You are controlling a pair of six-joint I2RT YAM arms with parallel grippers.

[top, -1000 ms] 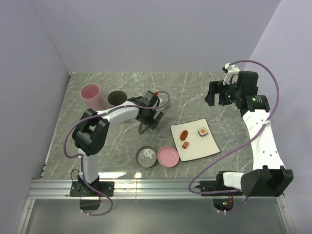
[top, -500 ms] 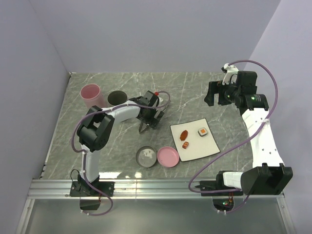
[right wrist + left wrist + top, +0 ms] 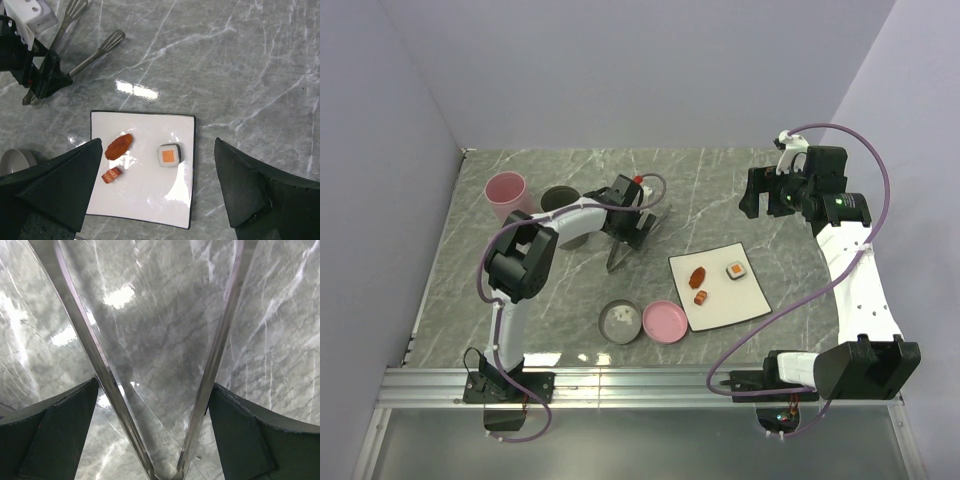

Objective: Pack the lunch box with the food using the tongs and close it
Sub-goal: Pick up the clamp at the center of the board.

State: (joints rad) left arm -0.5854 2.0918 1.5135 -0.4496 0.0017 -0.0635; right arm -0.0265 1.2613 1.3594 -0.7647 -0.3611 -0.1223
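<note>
The silver tongs (image 3: 616,262) lie on the marble table, their V (image 3: 80,330) pointing away from the joined end. My left gripper (image 3: 625,238) is open and straddles them low down (image 3: 152,387), with each tong arm at the inner edge of a fingertip (image 3: 75,405). The food sits on a white square plate (image 3: 730,310): a reddish-brown oval (image 3: 119,146), an orange-brown lump (image 3: 111,175) and a white square with an orange centre (image 3: 169,155). My right gripper (image 3: 767,200) hangs open high above the plate (image 3: 158,145). The round grey lunch box (image 3: 618,322) stands open beside its pink lid (image 3: 663,321).
A pink cup (image 3: 507,197) and a dark cup (image 3: 558,203) stand at the back left. The tongs' spoon ends (image 3: 95,50) reach toward the table's middle. Purple walls close the table at the back and sides.
My left wrist has drawn back a little along the tongs toward the far side, and its elbow has swung in. Its jaws have narrowed slightly. The right arm has stayed still.
</note>
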